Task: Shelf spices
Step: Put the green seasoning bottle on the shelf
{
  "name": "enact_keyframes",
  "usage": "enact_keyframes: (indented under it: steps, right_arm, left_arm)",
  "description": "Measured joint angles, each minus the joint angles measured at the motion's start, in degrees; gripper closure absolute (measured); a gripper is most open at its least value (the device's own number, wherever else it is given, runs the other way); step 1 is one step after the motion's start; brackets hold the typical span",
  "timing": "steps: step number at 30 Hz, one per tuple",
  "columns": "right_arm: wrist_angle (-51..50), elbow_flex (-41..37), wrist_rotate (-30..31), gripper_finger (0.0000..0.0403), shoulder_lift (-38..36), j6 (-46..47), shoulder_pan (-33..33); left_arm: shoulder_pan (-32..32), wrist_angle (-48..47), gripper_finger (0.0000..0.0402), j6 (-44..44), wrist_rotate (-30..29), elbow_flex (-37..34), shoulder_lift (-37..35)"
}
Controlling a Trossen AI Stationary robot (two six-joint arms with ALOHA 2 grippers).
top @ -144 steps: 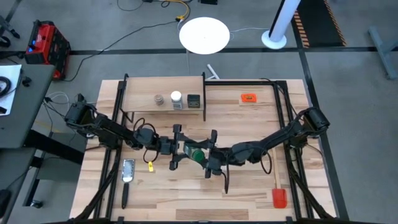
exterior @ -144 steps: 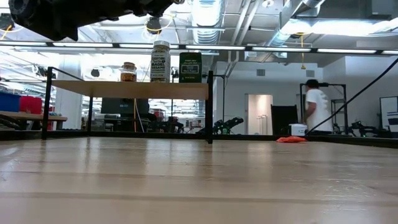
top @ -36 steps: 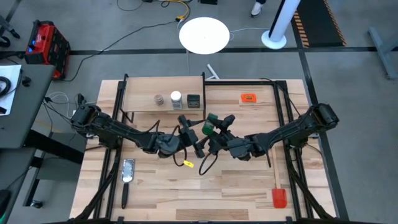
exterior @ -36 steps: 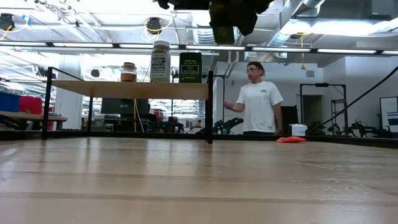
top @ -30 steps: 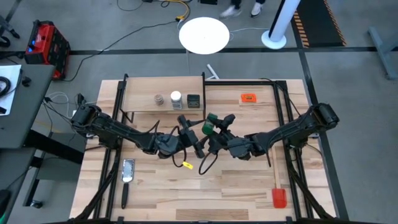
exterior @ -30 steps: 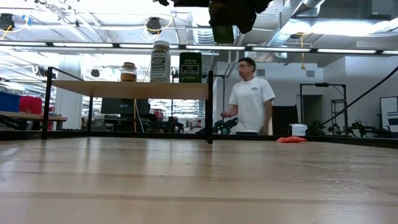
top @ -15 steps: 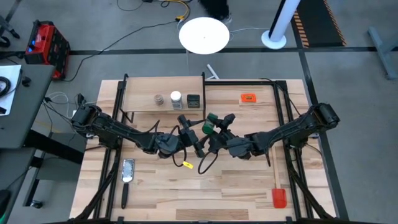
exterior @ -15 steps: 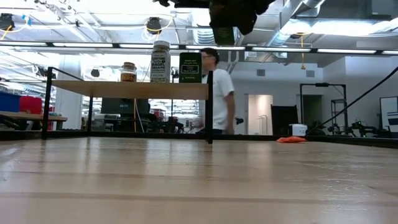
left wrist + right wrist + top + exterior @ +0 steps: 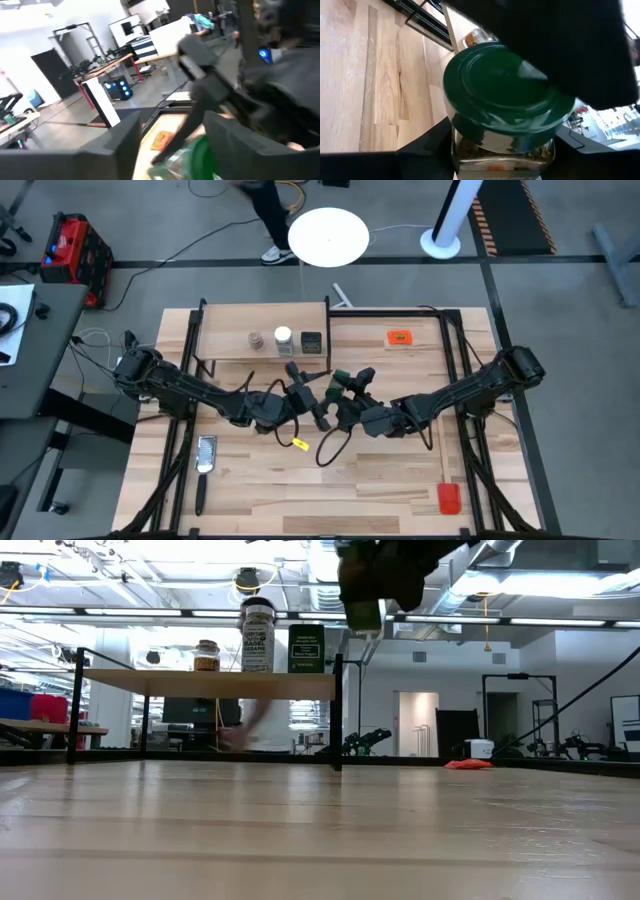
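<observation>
The green-lidded jar hangs over the table's middle, in front of the shelf's right end, between my two grippers. My right gripper comes from the right and is shut on it. My left gripper comes from the left and closes on the jar's lid end. The shelf stands at the far left. The brownish jar, the white-lidded jar and the black tin stand upright on its plank. My left gripper has its two fingers on either side of the jar's green-lidded end, coming level from the table's left. One dark finger lies over the lid's edge. The jar is clear of the table. My right gripper pinches the jar's glass body just below the lid between its two fingers, coming from the table's right. The jar is lifted well clear of the table, lid toward the left gripper.
An orange tag lies at the far right. A red-headed spatula lies near the right edge, a metal tool at the near left, and a small yellow tag hangs on my left arm's cable. The shelf's black end post stands close by.
My right gripper has turned a good way, so the jar has dipped a little and shifted toward the left gripper. My left gripper's fingers have drawn in around the jar's lid end. Both arms have also moved sideways, the left one rising a little and the right one sinking a little. A person has walked leftward behind the table.
</observation>
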Motion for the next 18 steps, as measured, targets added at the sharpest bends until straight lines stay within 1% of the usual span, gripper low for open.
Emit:
enact_keyframes:
  steps: [3,5,8,11,13,15,18]
  right_arm:
    - [-0.01,0.00,0.45,0.0196,0.11,0.02,-0.08]
    - [0.21,0.00,0.83,0.0196,0.11,0.03,-0.16]
    - [0.32,0.00,0.90,0.0196,0.04,0.21,-0.65]
    - [0.34,0.00,1.00,0.0196,0.04,0.78,-1.18]
    - [0.49,0.02,1.23,0.0196,0.04,0.81,-1.29]
    - [0.52,0.02,1.27,0.0196,0.04,0.80,-1.29]
    - [0.66,0.02,1.25,0.0196,0.04,0.79,-1.22]
  left_arm:
    - [-0.48,-0.82,0.0248,0.55,0.18,0.00,0.00]
    - [-1.03,-1.75,0.0275,0.50,0.17,-0.02,0.00]
    - [-1.89,-1.73,0.0296,0.56,0.09,-0.02,0.00]
    - [-2.76,-2.02,0.0298,0.48,-1.29,-0.06,0.00]
    - [-3.01,-2.65,0.0292,0.51,-2.89,-0.07,0.00]
    - [-3.14,-4.34,0.0280,0.45,-4.05,-0.07,0.00]
    - [-3.11,-5.94,0.0253,-0.67,-4.16,-0.11,0.00]
